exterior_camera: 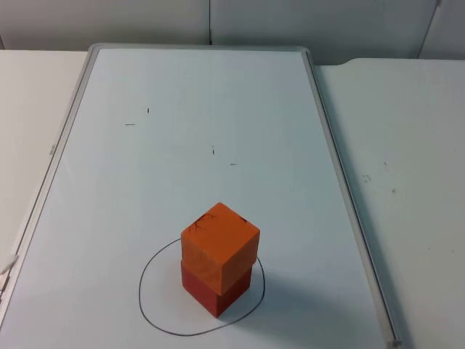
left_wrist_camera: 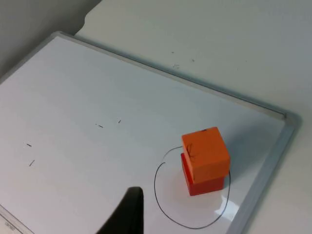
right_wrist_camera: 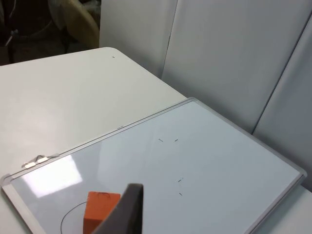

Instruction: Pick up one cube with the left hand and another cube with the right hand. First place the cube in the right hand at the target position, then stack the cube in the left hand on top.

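Sitting stacked: orange cube (exterior_camera: pixel 220 243) atop red cube (exterior_camera: pixel 215 289), inside the drawn circle (exterior_camera: pixel 149 294) at the whiteboard's (exterior_camera: pixel 182 145) six o'clock. Claw grip: cannot tell for either.

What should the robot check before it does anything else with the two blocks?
1. Orange cube sits on the red cube: ok.
2. Stack stands inside the drawn circle on the whiteboard: ok.
3. Top cube lines up squarely with the lower one: not ok, it is slightly twisted and overhangs.
4. Stack stands upright, not tipping: ok.
5. Both claws away from the stack: ok; nothing touches the cubes.
6. Claws open or shut: cannot tell.
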Robot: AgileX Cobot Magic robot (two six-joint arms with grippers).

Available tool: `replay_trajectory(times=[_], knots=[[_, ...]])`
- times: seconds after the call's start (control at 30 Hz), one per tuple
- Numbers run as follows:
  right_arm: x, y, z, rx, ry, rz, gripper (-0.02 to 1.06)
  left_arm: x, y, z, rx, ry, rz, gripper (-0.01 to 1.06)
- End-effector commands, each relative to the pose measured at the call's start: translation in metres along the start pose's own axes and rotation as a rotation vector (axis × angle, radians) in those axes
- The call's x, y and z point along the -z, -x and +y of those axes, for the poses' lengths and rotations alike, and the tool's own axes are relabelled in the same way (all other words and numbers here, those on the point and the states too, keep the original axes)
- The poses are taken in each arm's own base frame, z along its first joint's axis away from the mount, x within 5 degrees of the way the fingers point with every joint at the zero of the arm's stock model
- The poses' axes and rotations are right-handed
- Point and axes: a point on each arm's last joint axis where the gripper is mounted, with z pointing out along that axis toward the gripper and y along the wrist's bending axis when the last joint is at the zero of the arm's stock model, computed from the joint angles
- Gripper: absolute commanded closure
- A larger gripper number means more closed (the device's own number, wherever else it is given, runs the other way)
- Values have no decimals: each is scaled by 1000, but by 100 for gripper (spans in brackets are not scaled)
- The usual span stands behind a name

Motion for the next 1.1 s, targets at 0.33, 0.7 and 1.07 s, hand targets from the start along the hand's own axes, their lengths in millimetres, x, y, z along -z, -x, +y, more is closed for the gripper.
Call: replay_trajectory(times=[0.33, 0.7, 1.07], knots=[[1, 0, 0, 4, -5, -6, 4, 57, -39, -13, 62, -19, -80, 0], [1, -4, 0, 2, -2, 31, 4, 90, -66, -16, 102, 36, -161, 0], [1, -6, 0, -1, 1, 51, 4, 101, -83, -14, 154, 94, -156, 0]])
